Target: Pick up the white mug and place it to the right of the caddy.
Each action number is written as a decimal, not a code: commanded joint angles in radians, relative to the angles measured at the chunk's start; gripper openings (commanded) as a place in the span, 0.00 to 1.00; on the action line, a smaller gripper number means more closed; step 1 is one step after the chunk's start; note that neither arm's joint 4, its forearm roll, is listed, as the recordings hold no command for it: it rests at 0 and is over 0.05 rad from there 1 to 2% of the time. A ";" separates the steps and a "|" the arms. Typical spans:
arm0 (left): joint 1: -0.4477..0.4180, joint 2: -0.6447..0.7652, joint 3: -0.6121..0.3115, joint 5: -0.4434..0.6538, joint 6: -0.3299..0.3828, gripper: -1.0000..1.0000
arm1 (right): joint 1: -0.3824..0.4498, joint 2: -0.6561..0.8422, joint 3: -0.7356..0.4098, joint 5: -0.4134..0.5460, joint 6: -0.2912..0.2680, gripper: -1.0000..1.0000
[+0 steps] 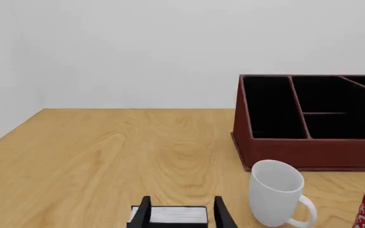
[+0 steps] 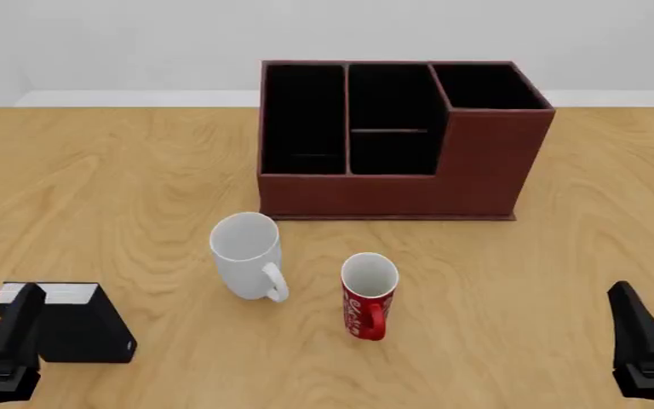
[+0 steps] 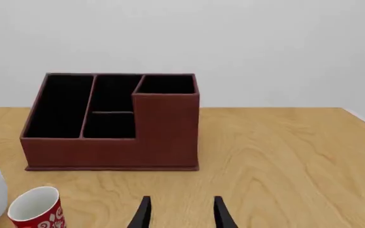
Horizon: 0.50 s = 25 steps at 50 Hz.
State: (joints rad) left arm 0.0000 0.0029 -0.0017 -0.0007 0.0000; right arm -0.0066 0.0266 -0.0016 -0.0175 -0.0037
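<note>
The 2 grippers sit low at the near edge; left gripper [image 1: 181,213] and right gripper [image 3: 180,212] both have fingers apart, holding nothing; the mug [image 2: 246,255] stands ahead, nearer the left one; the caddy [image 2: 401,141] is behind it.

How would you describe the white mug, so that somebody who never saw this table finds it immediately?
Start at the large red-brown caddy at the far middle of the table. Two mugs stand upright in front of it, nearer the arms; the white mug is the left one. It is plain glossy white and slightly wider, whereas the red mug carries white patterning.
</note>
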 commanded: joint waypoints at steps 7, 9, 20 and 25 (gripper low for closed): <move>0.000 0.005 -0.003 -0.001 0.000 1.00 | -0.003 -0.025 -0.003 0.013 0.010 1.00; 0.000 0.005 -0.003 -0.001 0.000 1.00 | -0.005 -0.026 -0.003 0.011 0.011 1.00; 0.000 0.005 -0.003 -0.001 0.000 1.00 | -0.002 -0.026 -0.009 0.017 -0.001 1.00; 0.000 0.005 -0.003 -0.001 0.000 1.00 | 0.009 -0.025 -0.021 0.028 -0.009 1.00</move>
State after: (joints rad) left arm 0.0000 0.0072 -0.0041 -0.0018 0.0000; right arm -0.0055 0.0033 -0.0099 -0.0011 -0.0010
